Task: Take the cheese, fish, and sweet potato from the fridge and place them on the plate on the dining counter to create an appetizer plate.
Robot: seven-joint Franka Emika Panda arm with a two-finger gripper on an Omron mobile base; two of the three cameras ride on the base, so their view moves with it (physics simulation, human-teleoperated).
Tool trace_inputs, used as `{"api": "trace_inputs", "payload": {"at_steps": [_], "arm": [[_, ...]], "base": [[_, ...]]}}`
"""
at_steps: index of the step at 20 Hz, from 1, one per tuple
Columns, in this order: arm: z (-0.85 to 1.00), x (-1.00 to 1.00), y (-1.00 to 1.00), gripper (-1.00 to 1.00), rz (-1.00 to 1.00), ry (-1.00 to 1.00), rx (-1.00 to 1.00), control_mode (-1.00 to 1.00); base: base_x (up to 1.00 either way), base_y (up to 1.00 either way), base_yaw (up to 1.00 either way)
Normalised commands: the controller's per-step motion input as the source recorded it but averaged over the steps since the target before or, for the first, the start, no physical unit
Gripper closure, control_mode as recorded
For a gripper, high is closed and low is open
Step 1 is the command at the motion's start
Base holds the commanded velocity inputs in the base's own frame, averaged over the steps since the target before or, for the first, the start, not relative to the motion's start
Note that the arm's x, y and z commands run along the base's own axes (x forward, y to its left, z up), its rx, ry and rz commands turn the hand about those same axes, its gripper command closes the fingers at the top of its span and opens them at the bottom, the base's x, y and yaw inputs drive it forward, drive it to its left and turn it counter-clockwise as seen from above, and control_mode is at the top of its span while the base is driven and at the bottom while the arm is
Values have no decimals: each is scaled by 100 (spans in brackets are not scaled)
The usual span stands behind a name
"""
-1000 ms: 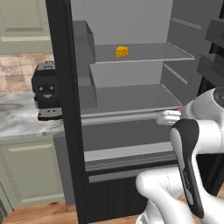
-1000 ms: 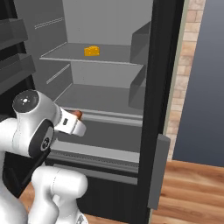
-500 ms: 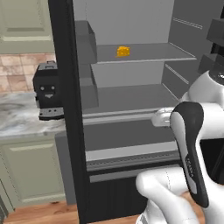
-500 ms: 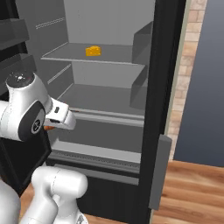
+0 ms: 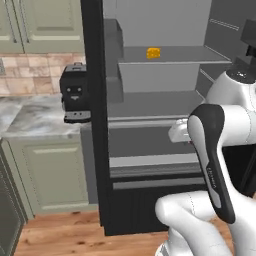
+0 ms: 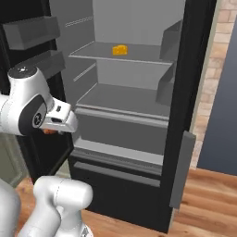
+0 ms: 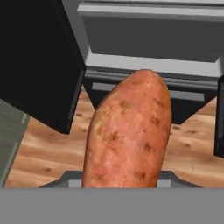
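In the left base view the fridge (image 5: 150, 125) stood open, the cheese (image 5: 153, 52) toward the front of its upper shelf. A black coffee machine (image 5: 75, 92) sat on the counter (image 5: 30, 117) to the left.

In the right base view the cheese (image 6: 120, 49) lay on the same shelf; the hand hung left of the fridge (image 6: 139, 115), a scrap of orange beneath it.

In the hand view the sweet potato (image 7: 129, 135) stuck out from the gripper (image 7: 124, 179), fingers closed partway on it, above wooden floor (image 7: 188, 148) near the fridge's base.
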Motion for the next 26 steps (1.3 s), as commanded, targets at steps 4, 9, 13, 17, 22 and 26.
{"api": "trace_inputs", "payload": {"at_steps": [4, 9, 13, 17, 22, 26], "arm": [[0, 0, 0, 100, 0, 0, 0, 100], [0, 0, 0, 100, 0, 0, 0, 100], [0, 0, 0, 100, 0, 0, 0, 100], [0, 0, 0, 100, 0, 0, 0, 100], [0, 0, 0, 100, 0, 0, 0, 100], [0, 0, 0, 100, 0, 0, 0, 100]], "base": [[-94, 0, 20], [-45, -7, 37], [0, -41, 51], [2, -51, 58], [-13, -35, 60], [-36, -29, 60]]}}
